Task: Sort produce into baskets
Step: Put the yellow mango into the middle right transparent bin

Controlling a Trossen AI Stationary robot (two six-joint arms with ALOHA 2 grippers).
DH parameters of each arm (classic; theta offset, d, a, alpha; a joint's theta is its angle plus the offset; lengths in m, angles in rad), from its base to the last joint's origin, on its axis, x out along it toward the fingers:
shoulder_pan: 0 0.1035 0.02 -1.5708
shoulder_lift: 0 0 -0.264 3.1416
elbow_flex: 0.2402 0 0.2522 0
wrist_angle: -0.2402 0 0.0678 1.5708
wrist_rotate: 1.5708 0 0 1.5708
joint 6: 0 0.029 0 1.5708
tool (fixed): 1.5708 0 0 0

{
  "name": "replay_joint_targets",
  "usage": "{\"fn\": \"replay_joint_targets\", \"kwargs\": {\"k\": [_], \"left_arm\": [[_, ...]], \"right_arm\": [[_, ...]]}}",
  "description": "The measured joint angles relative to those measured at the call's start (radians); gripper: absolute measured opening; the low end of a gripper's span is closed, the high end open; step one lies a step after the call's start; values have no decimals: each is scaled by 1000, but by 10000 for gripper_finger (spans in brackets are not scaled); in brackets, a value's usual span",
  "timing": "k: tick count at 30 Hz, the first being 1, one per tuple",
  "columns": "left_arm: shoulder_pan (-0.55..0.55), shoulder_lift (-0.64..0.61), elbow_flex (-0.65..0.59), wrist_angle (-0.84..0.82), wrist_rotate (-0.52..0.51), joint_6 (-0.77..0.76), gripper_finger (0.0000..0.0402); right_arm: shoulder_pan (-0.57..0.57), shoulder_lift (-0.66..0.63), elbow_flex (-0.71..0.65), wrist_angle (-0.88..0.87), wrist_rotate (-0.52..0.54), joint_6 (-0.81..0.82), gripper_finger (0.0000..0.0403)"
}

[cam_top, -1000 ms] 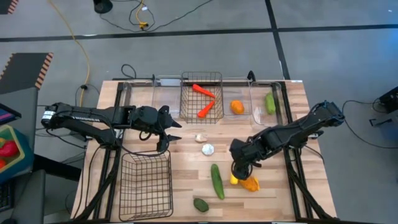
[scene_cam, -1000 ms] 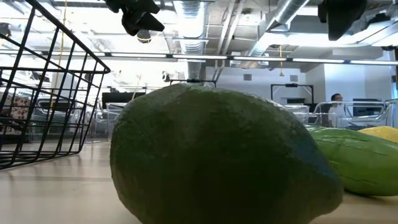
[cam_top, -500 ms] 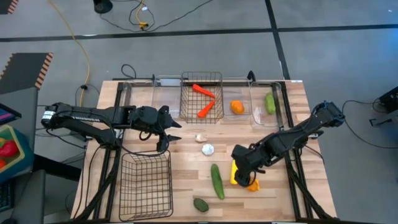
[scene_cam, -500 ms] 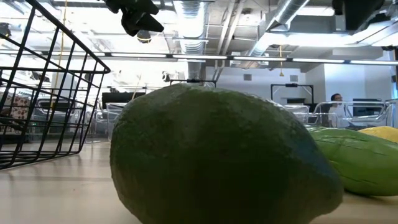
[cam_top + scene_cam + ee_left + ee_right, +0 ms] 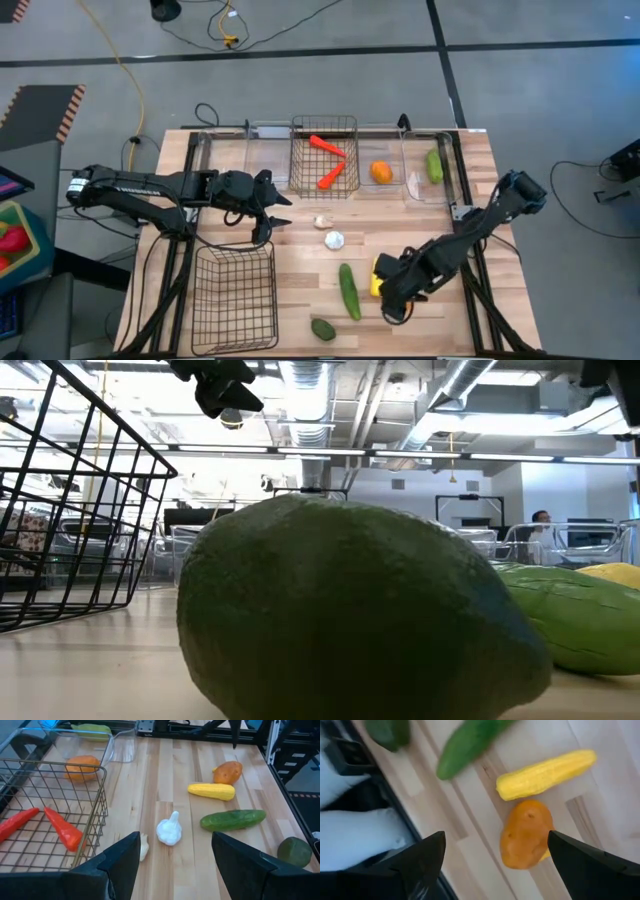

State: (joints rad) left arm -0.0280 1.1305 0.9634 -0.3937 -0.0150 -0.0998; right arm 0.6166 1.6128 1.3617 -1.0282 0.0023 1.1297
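Note:
My right gripper (image 5: 393,300) (image 5: 496,840) hangs open, pointing down over an orange fruit (image 5: 526,840) that lies on the table beside the yellow squash (image 5: 546,772) (image 5: 376,277); its fingers touch nothing. A cucumber (image 5: 348,290) and the dark green avocado (image 5: 322,328) (image 5: 350,610) lie nearer the front. Two white garlics (image 5: 334,240) (image 5: 321,221) rest at mid-table. Above the table's left part, my left gripper (image 5: 272,215) (image 5: 175,840) waits open and holds nothing. Two carrots (image 5: 330,160) lie in the far wire basket (image 5: 300,185).
A second wire basket (image 5: 235,298) stands at the near left. Clear bins along the far edge hold an orange fruit (image 5: 381,172) and a cucumber (image 5: 434,165). Bare wood lies between the garlics and the near-left basket.
My right gripper has swung toward the table's near edge and sunk a little, staying open; it now covers the orange fruit in the high view and is partly cut off at the low view's top right corner. The produce has not moved.

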Motion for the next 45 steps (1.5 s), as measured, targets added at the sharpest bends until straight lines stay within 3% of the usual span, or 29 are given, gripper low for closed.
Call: {"fn": "replay_joint_targets", "kwargs": {"k": [5, 11, 21, 31, 39, 45], "left_arm": [[0, 0, 0, 0, 0, -1, 234], [0, 0, 0, 0, 0, -2, 234], [0, 0, 0, 0, 0, -2, 234], [0, 0, 0, 0, 0, -2, 234], [0, 0, 0, 0, 0, -2, 234], [0, 0, 0, 0, 0, -2, 234]], "right_arm": [[19, 106, 0, -12, -15, 22, 377], [18, 195, 0, -95, -139, 83, 377], [24, 229, 0, -94, -95, 127, 377], [21, 355, 0, -118, -106, 96, 369], [9, 332, 0, -123, -106, 93, 311], [-13, 266, 0, -135, -105, 99, 310]]}}
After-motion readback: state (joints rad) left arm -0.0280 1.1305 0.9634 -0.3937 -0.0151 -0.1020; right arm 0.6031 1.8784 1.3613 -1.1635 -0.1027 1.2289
